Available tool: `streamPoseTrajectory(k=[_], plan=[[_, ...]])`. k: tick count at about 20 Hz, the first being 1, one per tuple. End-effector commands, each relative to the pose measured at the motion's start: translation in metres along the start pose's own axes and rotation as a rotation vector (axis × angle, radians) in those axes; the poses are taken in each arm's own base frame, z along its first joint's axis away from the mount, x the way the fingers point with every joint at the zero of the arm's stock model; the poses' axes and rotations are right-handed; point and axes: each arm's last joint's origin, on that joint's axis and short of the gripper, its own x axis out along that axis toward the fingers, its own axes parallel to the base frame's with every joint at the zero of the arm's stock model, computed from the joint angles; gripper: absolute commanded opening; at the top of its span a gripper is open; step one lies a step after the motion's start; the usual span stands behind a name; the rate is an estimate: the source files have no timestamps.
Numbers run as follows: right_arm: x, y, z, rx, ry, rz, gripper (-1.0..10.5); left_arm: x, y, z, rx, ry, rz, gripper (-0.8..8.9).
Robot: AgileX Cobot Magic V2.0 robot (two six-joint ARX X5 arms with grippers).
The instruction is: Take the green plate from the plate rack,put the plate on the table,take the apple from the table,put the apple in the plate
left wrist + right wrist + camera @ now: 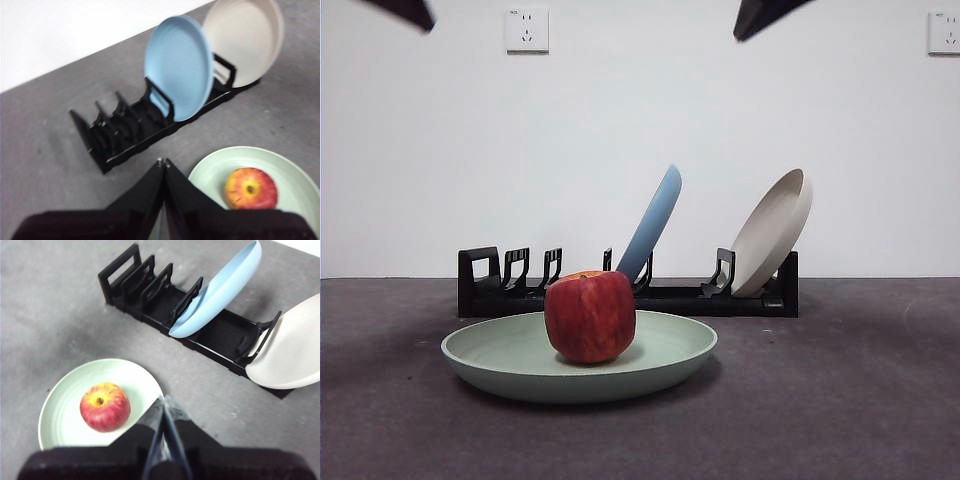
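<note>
We see the flat dark grey, mottled desk (860,400) from the front only as a low band, while both wrist views look down on it and show how far its things sit apart. On it the long, low black plastic plate rack (670,297) runs side to side across the front view, just behind the plate in front; the wrist views alone show its slotted prongs from above and the bare strip of desk between rack and plate. A light blue round plate (653,222) and a cream-beige round plate (775,230) lean tilted in its slots, edge-on from the front, their faces plain in the left wrist view. The wide, shallow, matte pale sage-green round plate (510,362) lies flat on the desk, rim upward. In it stands the large, blocky red apple with yellowish streaks (590,316), upright, near the plate's centre; only the wrist views show its orange-yellow dimple and short brown stem pointing up. The left gripper (162,162) and the right gripper (163,399) hang well above, jaws pressed together and holding nothing; the front view shows only black tips at its top edge.
</note>
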Motion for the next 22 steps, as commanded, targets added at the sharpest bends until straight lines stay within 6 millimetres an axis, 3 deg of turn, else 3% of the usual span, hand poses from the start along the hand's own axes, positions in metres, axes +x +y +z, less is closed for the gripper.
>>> streamPoseTrajectory(k=[1, 8, 13, 15, 22], plan=[[0.01, 0.001, -0.028, 0.054, -0.042, -0.003, -0.1, 0.004, 0.004, -0.026, -0.097, -0.021, 0.028, -0.09], [0.024, 0.002, -0.117, 0.136, -0.202, -0.094, -0.1, 0.007, -0.002, -0.081, -0.225, -0.089, 0.039, -0.09], [0.029, 0.002, -0.166, 0.197, -0.222, -0.131, -0.1, 0.021, -0.007, -0.12, -0.254, -0.106, 0.04, -0.09], [0.029, 0.001, -0.173, 0.229, -0.211, -0.17, -0.1, 0.024, -0.009, -0.131, -0.269, -0.114, 0.038, -0.09], [0.029, -0.001, -0.175, 0.233, -0.189, -0.219, 0.0, 0.025, -0.009, -0.133, -0.269, -0.092, 0.037, -0.03]])
